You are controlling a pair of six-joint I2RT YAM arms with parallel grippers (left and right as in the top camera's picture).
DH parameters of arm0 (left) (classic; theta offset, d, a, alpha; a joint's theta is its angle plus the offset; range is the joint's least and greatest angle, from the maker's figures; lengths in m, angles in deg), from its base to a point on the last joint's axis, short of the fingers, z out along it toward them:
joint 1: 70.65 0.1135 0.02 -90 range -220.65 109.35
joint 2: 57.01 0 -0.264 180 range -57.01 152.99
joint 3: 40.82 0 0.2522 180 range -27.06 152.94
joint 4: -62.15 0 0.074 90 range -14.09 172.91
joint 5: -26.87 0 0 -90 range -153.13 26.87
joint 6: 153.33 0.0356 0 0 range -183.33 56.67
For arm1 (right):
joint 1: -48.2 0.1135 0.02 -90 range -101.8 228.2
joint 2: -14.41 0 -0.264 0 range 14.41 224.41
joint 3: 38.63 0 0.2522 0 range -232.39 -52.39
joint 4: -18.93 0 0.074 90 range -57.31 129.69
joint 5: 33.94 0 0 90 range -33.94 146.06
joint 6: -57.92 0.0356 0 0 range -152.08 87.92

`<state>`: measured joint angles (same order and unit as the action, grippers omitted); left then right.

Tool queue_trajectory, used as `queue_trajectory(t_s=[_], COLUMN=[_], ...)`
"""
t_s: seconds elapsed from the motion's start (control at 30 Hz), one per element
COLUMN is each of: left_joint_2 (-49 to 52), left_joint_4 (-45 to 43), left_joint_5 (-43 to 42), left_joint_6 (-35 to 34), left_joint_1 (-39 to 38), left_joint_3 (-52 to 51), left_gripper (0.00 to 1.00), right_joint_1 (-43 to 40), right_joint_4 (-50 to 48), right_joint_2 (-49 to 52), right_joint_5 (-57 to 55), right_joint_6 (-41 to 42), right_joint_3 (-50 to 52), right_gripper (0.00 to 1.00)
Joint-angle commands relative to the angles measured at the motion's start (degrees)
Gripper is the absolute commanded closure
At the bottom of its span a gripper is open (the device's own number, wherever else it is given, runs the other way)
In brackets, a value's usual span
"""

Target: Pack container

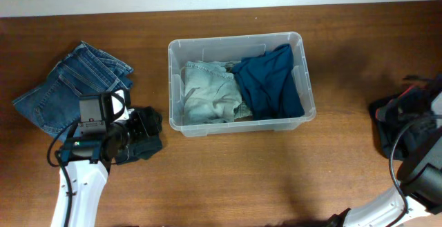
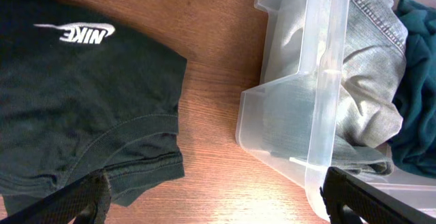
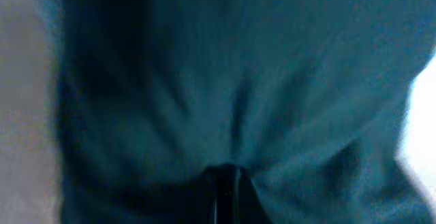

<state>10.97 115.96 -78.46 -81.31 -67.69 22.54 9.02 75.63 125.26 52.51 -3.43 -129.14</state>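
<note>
The clear plastic container (image 1: 238,43) stands mid-table and holds a pale denim garment (image 1: 207,94) on its left and a dark teal garment (image 1: 273,82) on its right. My left gripper (image 2: 218,210) is open, low over bare wood between a black Nike shirt (image 2: 75,101) and the container's near corner (image 2: 320,81); one finger overlaps the shirt's hem, and nothing lies between the fingers. At the table's right edge, my right gripper (image 3: 228,183) is shut on a dark teal cloth (image 3: 225,81) that puckers toward its tips. That cloth (image 1: 382,111) lies under the right arm.
Folded blue jeans (image 1: 69,89) lie at the far left, behind the left arm. The black shirt (image 1: 146,144) lies folded flat between the jeans and the container. Brown wooden tabletop (image 1: 276,179) surrounds everything.
</note>
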Motion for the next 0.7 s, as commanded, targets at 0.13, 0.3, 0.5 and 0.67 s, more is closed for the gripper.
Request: queue_trajectory(t_s=[0.13, 0.3, 0.5, 0.67], left_joint_2=[-0.09, -0.09, -0.09, -0.09], left_joint_4=[-0.09, -0.09, -0.09, -0.09], left_joint_5=[0.37, 0.37, 0.37, 0.37], left_joint_6=[0.92, 0.92, 0.92, 0.92], left_joint_1=[-0.2, -0.2, -0.2, -0.2], left_joint_3=[0.24, 0.24, 0.24, 0.24], left_gripper=[0.01, 0.01, 0.01, 0.01], right_joint_1=[0.2, 0.2, 0.2, 0.2], right_joint_4=[-5.97, -4.22, 6.19, 14.75], right_joint_2=[0.44, 0.09, -2.03, -2.4], right_joint_5=[4.22, 7.58, 7.41, 5.25], right_joint_6=[0.13, 0.09, 0.07, -2.51], right_joint_3=[7.96, 5.79, -5.68, -16.26], right_gripper=[0.91, 0.55, 0.06, 0.02])
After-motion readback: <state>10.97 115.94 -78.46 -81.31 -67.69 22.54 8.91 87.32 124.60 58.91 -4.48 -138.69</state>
